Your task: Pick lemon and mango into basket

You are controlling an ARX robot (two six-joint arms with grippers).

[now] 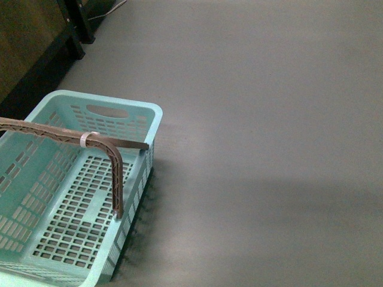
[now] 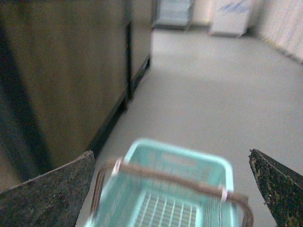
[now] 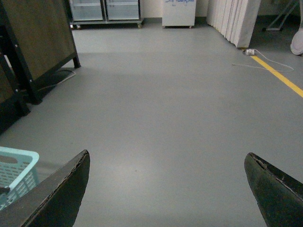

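Front view: the light-turquoise basket [image 1: 108, 101] stands on the grey floor [image 1: 269, 149] at the lower left, with its near and left parts cut off by the frame. Its slotted grid walls and floor show, along with an oval hand-hole in the far wall. The brown swing handle [image 1: 114, 167] stands up across the basket, bends down to its pivot on the right wall, and carries a white band [image 1: 90, 139] near the bend. A dark wooden cabinet [image 1: 30, 42] on black legs fills the upper left corner, beyond the basket.

Left wrist view: the picture is blurred. The left gripper [image 2: 170, 152] is spread wide, its two dark fingers [image 2: 52, 194] at the lower corners and nothing between them. The basket [image 2: 180, 163] lies below and ahead of it, with the handle [image 2: 175, 179] crossing its mouth. The wooden cabinet [image 2: 61, 80] rises beside the basket, and the floor [image 2: 213, 85] runs on to pale furniture at the far wall, too blurred to name.

Right wrist view: the right gripper [image 3: 166, 153] is also spread wide and holds nothing, with its dark fingers [image 3: 57, 198] far apart over bare floor [image 3: 165, 94]. Only one corner of the basket [image 3: 16, 165] shows at the edge, just beside one finger. Further off are the wooden cabinet [image 3: 42, 33], a white unit [image 3: 179, 13] against the far wall, a yellow floor line [image 3: 279, 75] and a white cable [image 3: 265, 61] lying near it.
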